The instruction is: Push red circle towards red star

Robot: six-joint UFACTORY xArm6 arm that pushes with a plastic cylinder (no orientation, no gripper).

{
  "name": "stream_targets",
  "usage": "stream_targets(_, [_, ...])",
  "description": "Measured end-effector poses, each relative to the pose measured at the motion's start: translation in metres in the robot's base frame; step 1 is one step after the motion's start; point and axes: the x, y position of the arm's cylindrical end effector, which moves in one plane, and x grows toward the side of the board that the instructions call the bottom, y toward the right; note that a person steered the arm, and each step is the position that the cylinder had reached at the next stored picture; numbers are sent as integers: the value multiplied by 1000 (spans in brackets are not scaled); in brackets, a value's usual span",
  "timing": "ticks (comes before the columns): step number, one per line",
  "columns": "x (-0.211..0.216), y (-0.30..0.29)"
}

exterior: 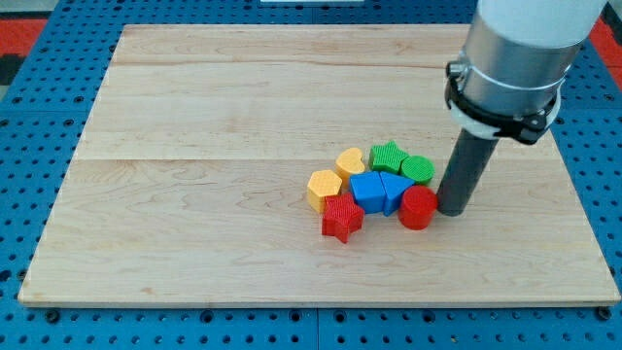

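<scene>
Red circle [419, 207] sits touching my tip [453, 211], just on tip's view-left. Red star [341, 218] lies further left, w/ blue blocks [379, 191] between. Yellow [325, 189] & green blocks [400, 161] crowd above, on wooden table [194, 146]. No jaws: plain rod, nothing grasped.

Bright, even light; soft short shadows under blocks; sharp focus throughout.

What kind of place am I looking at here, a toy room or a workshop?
Most likely a robotics lab bench: a wooden board on a blue pegboard, and a robot arm whose tip sits beside the red circle.
</scene>
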Motion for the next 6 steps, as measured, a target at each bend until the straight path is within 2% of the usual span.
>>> stream_targets(1, [29,-4])
stream_targets(3, [40,-38])
stream_targets(4, [51,-9])
stream_targets(5, [27,0])
stream_targets(6, [3,-15])
